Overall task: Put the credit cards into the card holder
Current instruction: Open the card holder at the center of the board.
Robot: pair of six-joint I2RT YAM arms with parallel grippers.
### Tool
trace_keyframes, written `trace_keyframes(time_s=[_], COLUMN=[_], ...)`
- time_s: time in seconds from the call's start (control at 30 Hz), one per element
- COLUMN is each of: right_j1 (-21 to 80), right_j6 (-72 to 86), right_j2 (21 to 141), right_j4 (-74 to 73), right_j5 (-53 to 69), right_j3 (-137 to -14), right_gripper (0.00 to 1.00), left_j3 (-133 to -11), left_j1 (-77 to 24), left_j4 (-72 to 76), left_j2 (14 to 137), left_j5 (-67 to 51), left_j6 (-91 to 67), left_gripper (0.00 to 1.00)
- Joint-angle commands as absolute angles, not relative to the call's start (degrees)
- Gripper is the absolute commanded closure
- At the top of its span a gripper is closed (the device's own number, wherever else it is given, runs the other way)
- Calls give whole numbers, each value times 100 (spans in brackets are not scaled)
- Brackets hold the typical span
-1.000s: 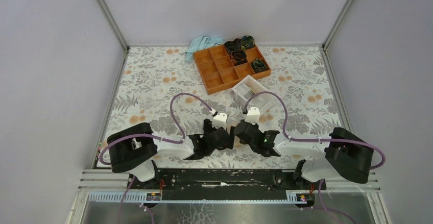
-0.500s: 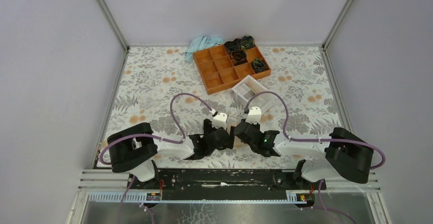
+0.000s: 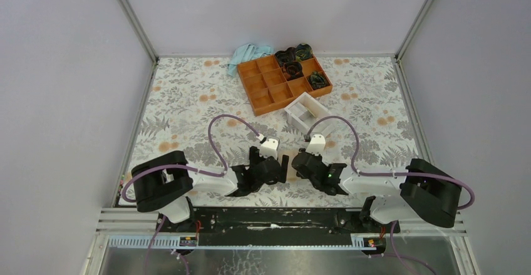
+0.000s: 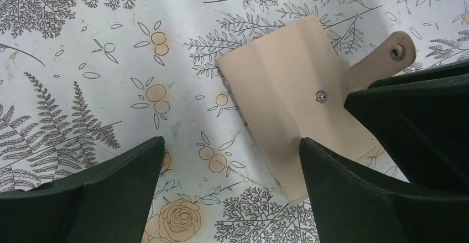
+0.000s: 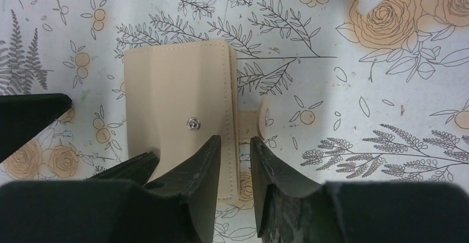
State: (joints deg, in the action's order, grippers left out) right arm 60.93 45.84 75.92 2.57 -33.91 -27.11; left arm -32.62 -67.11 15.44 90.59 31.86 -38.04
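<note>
The card holder [image 4: 287, 96] is a tan wallet lying folded flat on the floral cloth, snap up, with its closure tab [image 4: 395, 49] loose to one side. It shows between the two grippers in the top view [image 3: 283, 163]. My left gripper [image 4: 232, 141] stands wide open low over the cloth, its right finger [image 4: 359, 193] over the card holder's near corner. My right gripper [image 5: 235, 139] has its jaws parted by a narrow gap. The card holder's [image 5: 177, 99] stitched edge lies under that gap, unclamped. Credit cards are in view in the white open box.
An orange compartment tray [image 3: 285, 82] with dark items in its far cells sits at the back. A white open box [image 3: 307, 111] lies just in front of it and a light blue cloth [image 3: 247, 54] at the back edge. Grey walls enclose the table.
My right gripper's jaws have widened and it has drawn slightly back to the right, uncovering the card holder between the grippers. The left arm has not moved.
</note>
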Motion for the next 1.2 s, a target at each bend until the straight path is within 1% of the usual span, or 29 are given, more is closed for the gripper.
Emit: trace_keyframes(time_s=[0.0,0.4,0.8,1.17], right_j1=[5948,5625,5610,5548], right_j6=[4852,5140,5174,5248], right_j2=[7383,6946,6516,6701], right_j4=[699,1846,2260,2319], right_j5=[-3196,-2383,-2243,-2223], right_j3=[-2500,-1709,-1405,-1337], right_gripper=[66,65,65,65], left_j3=[-3112,-3037,-3041,-3041], left_j1=[-6750,-6753,-6776,-6777], left_j4=[1466,1500,1519,1459], left_j2=[9026,9100,9317,9316], left_j5=[3368,3426,3417,3423], left_j6=[-3909,-3973,-4025,-4041], left_gripper=[1,1,2,2])
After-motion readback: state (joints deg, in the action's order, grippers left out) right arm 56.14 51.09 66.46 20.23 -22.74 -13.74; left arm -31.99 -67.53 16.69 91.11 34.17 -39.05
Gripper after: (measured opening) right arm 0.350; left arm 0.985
